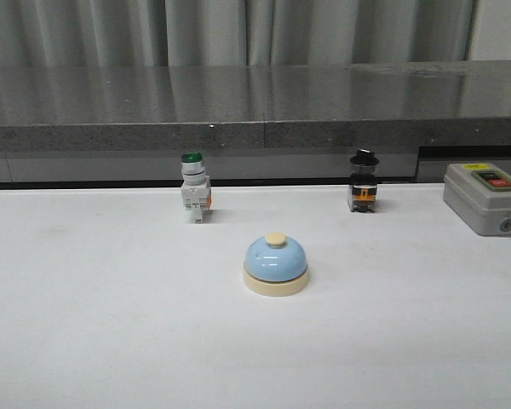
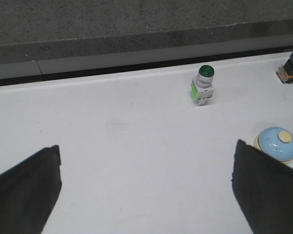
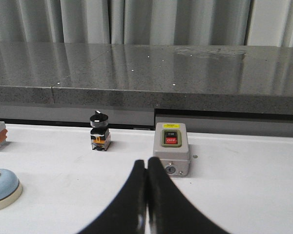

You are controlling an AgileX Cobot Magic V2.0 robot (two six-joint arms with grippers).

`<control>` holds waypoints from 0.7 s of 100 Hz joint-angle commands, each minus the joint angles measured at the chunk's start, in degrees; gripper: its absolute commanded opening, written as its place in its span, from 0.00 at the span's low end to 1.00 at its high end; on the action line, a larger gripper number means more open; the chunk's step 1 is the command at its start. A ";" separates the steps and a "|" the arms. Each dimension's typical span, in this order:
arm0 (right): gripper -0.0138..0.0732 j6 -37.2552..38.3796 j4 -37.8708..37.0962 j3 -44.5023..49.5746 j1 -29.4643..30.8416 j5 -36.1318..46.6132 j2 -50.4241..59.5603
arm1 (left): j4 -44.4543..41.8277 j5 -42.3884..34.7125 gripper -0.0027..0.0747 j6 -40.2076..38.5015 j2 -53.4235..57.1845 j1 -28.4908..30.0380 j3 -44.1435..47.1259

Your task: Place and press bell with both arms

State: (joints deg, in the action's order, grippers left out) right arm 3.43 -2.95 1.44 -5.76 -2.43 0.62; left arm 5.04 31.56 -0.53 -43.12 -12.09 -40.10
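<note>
The light-blue bell [image 1: 275, 263] with a cream base and knob stands upright on the white table, near the middle. It also shows in the left wrist view [image 2: 278, 144], beside the tip of one finger, and at the edge of the right wrist view [image 3: 1, 187]. My left gripper [image 2: 146, 156] is open wide and empty above bare table. My right gripper [image 3: 146, 165] is shut and empty, apart from the bell, in front of the grey switch box. Neither arm shows in the front view.
A green-capped white push-button switch [image 1: 193, 187] stands behind the bell to the left. A black-capped switch [image 1: 363, 181] stands behind it to the right. A grey ON/OFF switch box [image 1: 485, 198] sits at the far right. A dark stone ledge [image 1: 255, 111] runs along the back.
</note>
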 commanded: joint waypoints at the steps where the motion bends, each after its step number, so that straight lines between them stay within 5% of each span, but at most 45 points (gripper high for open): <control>1: 0.09 -0.30 -0.54 -0.78 0.33 4.86 1.03 | 0.84 -3.94 0.90 -0.57 5.60 0.21 1.40; 49: 0.09 -0.30 -0.54 -0.78 0.33 4.86 1.03 | 0.85 -3.60 0.89 -0.57 21.99 0.21 10.63; 70: 0.09 -0.30 -0.54 -0.78 0.33 4.86 1.03 | 0.85 -4.06 0.61 -0.57 21.88 0.21 10.63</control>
State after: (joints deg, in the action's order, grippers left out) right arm 3.43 -2.95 1.44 -5.76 -2.43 0.62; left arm 5.15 32.00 -0.53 -20.86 -12.06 -28.00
